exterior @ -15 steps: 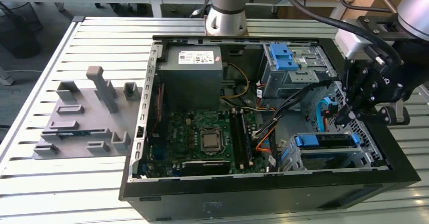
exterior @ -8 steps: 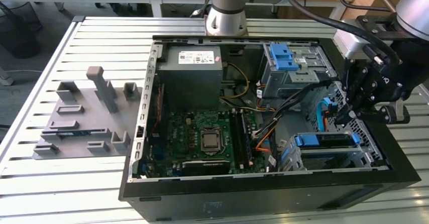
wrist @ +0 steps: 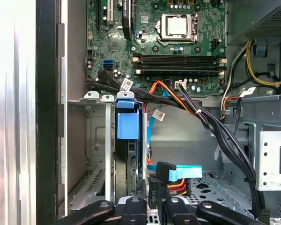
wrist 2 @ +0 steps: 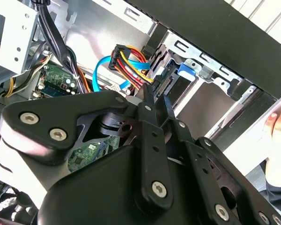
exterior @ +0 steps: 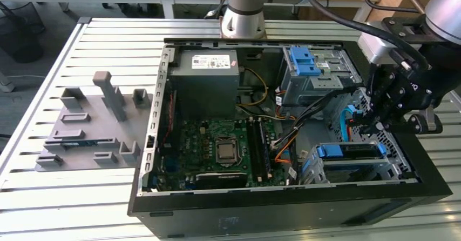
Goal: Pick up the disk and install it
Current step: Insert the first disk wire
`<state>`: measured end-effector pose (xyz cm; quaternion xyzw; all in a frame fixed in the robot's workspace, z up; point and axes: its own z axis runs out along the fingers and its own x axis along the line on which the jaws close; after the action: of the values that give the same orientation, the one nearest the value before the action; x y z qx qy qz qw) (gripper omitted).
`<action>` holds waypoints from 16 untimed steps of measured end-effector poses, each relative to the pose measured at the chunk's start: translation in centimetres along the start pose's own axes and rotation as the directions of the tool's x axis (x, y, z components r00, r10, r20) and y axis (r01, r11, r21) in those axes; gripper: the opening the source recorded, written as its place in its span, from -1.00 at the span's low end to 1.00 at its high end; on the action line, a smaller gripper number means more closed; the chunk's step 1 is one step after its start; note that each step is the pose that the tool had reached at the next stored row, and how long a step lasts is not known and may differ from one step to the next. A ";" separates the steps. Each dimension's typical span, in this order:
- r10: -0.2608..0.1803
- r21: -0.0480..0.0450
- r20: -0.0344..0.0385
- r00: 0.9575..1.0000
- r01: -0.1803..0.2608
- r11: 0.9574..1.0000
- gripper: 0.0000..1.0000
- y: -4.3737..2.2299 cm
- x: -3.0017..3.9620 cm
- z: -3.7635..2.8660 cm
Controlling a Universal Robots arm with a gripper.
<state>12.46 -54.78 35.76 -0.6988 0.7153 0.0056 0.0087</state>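
In the exterior view, I had the gripper (exterior: 379,123) inside the computer case (exterior: 288,214), above the disk (exterior: 351,152) seated in its bay. In the second wrist view, the jaws looked closed, holding nothing. In the first wrist view, the disk (wrist: 127,154) stood edge-on in the drive cage (wrist: 96,154).

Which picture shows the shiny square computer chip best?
The first wrist view: the chip sits in plain sight on the green board. The exterior view shows the chip smaller, mid-case. The second wrist view catches just corners of the board behind the claw.

We see the computer case (exterior: 288,208) lying open on the worktop (exterior: 72,208), a fixture block (exterior: 90,125) beside it on the exterior view's left, the gripper (exterior: 376,126) above the case's drive cage (exterior: 353,162).
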 end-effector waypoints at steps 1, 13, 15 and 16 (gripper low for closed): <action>0.000 0.000 0.000 1.000 0.000 1.000 -0.52 0.00 0.00 0.02; 0.000 0.013 0.000 1.000 0.000 1.000 -0.52 0.01 0.01 0.45; 0.000 0.015 0.000 1.000 0.000 1.000 -0.52 0.02 0.01 0.53; 0.000 0.015 0.000 1.000 0.000 1.000 -0.52 0.02 0.01 0.57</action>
<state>12.44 -54.79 35.19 -0.6988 0.7152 0.0002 0.0142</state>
